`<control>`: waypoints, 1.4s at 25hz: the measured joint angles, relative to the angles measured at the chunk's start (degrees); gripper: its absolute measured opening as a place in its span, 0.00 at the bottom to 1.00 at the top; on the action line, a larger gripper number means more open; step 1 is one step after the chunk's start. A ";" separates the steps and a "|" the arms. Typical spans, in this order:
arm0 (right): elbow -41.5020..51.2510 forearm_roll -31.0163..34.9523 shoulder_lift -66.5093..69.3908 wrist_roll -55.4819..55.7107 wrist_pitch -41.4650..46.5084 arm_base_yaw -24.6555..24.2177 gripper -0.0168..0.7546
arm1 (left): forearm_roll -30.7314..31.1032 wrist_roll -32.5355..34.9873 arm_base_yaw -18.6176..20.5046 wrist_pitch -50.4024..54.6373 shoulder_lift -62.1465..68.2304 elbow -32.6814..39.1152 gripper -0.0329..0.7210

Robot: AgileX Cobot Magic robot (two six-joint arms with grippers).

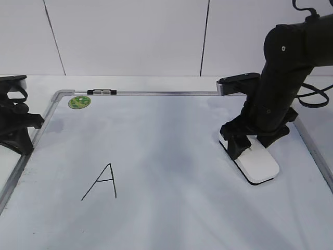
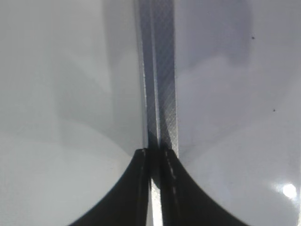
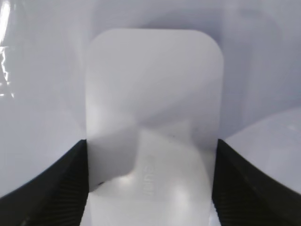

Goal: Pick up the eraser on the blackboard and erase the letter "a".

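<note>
The white eraser lies flat on the blackboard at the right. My right gripper straddles its far end, a jaw pressed against each long side. In the right wrist view the eraser fills the space between the jaws, with faint grey print on top. No small letter "a" shows in any view. My left gripper is shut and empty over the board's left frame; the left wrist view shows its tips above the silver frame.
A taller capital "A" is written at the lower left of the board. A round green sticker sits in the far left corner. A small black clip sits on the top frame. A white wall stands behind.
</note>
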 joint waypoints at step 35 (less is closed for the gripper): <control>-3.07 3.63 -6.80 -2.94 7.91 -1.30 0.76 | 0.00 0.00 0.00 0.00 0.00 0.00 0.07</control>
